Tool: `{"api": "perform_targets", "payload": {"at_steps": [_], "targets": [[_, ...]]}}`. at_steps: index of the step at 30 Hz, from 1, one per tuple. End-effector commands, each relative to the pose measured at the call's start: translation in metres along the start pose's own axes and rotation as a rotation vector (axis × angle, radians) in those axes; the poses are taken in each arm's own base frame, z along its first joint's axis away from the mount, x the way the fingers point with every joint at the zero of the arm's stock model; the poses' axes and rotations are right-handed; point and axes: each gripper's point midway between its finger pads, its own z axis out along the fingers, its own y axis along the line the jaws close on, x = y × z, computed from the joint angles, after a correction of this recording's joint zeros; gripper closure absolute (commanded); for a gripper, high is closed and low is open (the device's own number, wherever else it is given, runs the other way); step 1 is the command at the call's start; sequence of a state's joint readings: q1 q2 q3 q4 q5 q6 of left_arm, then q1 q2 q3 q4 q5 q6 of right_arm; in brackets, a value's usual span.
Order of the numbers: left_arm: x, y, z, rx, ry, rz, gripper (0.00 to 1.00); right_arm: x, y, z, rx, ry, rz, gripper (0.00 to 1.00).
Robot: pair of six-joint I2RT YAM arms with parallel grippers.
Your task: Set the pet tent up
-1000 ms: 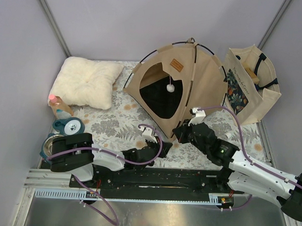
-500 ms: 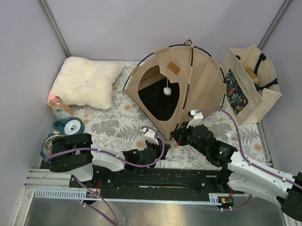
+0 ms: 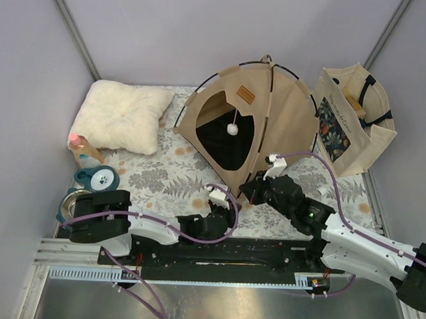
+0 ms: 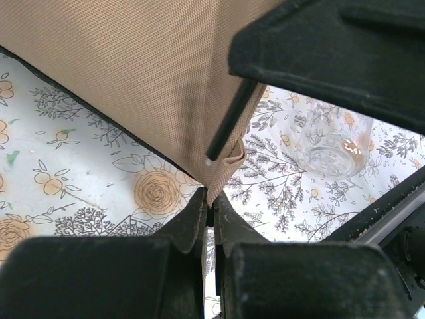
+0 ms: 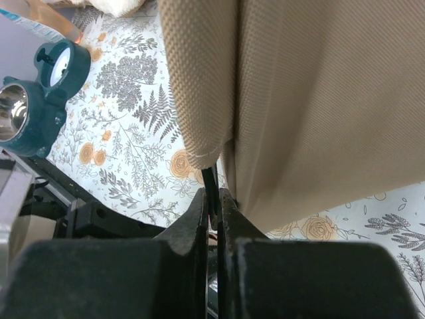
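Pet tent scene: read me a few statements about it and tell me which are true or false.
1. The pet tent stands erect with its doorway open. True.
2. The white cushion lies inside the tent. False: it lies on the floral mat, to the tent's left.
3. The left gripper is shut on the tent's near corner. True.
4. The right gripper hangs open, clear of the tent. False: it is shut on the tent's lower edge, at a black pole.

My left gripper has turned a little since a second ago, and my right gripper has edged left. The pet tent stands slightly narrower, and its pom-pom hangs further left and lower.
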State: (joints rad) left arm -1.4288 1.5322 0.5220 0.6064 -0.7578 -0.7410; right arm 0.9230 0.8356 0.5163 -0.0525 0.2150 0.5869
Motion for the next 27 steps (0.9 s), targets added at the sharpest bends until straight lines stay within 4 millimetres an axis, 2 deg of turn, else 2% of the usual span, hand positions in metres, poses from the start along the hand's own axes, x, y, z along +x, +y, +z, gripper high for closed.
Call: {"api": "perform_targets", "payload": {"at_steps": [1,7,14,27], "targets": [[0.050,0.009,-0.015,-0.004,0.144,0.198,1.00,-0.101,0.026,-0.016,-0.021,-0.325,0.118,1.00],[0.060,0.013,-0.017,-0.012,0.157,0.184,1.00,-0.111,0.029,-0.027,-0.030,-0.353,0.144,1.00],[0.070,0.019,-0.019,-0.017,0.177,0.158,1.00,-0.118,0.018,-0.042,0.002,-0.396,0.154,1.00],[0.083,0.026,-0.019,-0.026,0.206,0.142,1.00,-0.127,0.019,-0.043,0.012,-0.423,0.159,1.00]]}}
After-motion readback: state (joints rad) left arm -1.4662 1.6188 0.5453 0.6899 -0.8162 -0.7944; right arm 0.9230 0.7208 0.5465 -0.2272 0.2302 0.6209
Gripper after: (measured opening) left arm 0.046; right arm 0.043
